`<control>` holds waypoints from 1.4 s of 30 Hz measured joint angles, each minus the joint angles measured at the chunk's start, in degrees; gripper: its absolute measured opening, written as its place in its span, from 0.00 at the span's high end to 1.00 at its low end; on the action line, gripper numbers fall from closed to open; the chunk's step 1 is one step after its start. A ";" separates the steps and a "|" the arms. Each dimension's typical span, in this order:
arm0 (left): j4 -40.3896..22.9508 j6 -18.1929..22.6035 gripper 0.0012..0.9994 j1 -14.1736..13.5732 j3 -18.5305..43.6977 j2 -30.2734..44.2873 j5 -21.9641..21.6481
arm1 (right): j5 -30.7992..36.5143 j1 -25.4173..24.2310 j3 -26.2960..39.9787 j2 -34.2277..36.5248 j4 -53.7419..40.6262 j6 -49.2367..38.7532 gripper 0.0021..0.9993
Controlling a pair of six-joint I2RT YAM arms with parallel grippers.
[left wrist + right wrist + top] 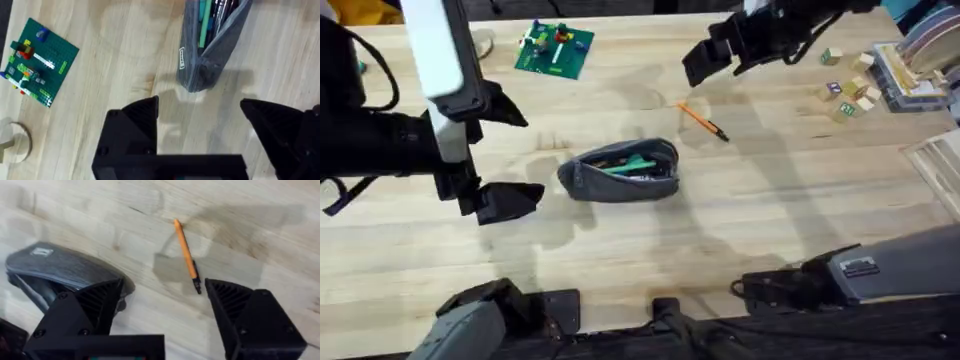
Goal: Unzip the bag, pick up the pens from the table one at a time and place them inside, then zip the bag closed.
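Right claw [165, 310] spread, empty, poised above orange pen [186, 256] on table [770, 200], likely lining up pick. Left claw [200, 135] spread near end of bag [620, 170]; bag unzipped, green pen [635, 165] inside.

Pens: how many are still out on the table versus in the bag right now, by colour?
Orange pen loose on the table: 1
Green pen inside the open bag: 1
Other pens in the bag: dark shapes, count unclear
Total I can confirm: 2
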 joint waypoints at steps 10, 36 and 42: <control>-0.17 0.00 0.01 0.00 0.00 0.00 -0.01 | 1.77 0.04 0.00 8.54 0.11 -9.64 0.00; 0.00 0.01 0.01 0.01 0.00 0.00 -0.02 | 8.14 3.28 0.25 22.13 2.49 -14.76 0.00; 0.00 0.02 0.01 0.00 0.00 0.00 0.00 | 11.69 5.07 0.57 22.80 2.43 -14.79 0.00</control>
